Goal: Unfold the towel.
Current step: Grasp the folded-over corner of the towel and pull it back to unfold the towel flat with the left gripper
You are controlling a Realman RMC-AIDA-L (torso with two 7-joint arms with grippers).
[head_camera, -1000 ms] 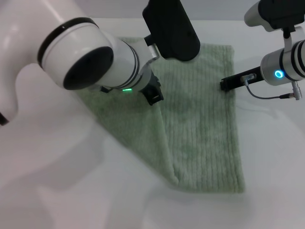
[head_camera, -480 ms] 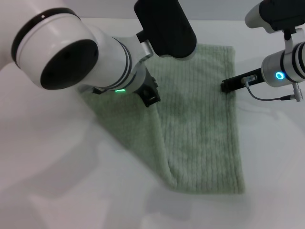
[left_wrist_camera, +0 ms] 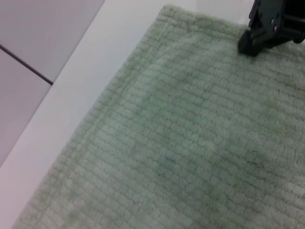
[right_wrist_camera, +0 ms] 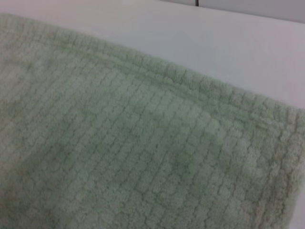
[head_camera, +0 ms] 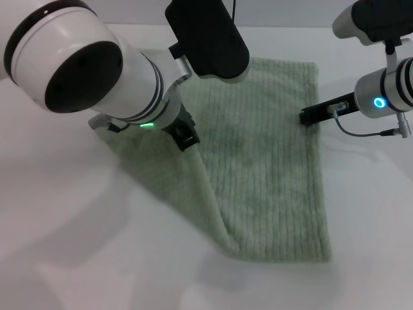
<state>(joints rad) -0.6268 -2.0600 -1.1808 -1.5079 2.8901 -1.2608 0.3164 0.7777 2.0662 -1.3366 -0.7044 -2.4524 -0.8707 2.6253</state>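
Note:
The pale green ribbed towel [head_camera: 271, 168] lies on the white table [head_camera: 368, 219], part of it still doubled over. A raised fold runs from my left gripper [head_camera: 186, 137] down to the towel's near corner. The left gripper is shut on the towel's upper layer, left of the towel's middle, and a single layer spreads out to its left. My right gripper [head_camera: 305, 117] is shut on the towel's right edge, near the far corner. The left wrist view shows towel [left_wrist_camera: 181, 143] and the right gripper [left_wrist_camera: 261, 39] resting on it. The right wrist view is filled with towel [right_wrist_camera: 119, 143] and its hem.
The left arm's big white elbow [head_camera: 77, 71] and black forearm [head_camera: 206, 35] hang over the towel's far left part and hide it. White table surface [left_wrist_camera: 95, 67] surrounds the towel, with the table's far edge close behind it.
My left gripper has moved left with the upper layer, widening the towel toward the left. The fold line has shifted left too. The right gripper has stayed in place.

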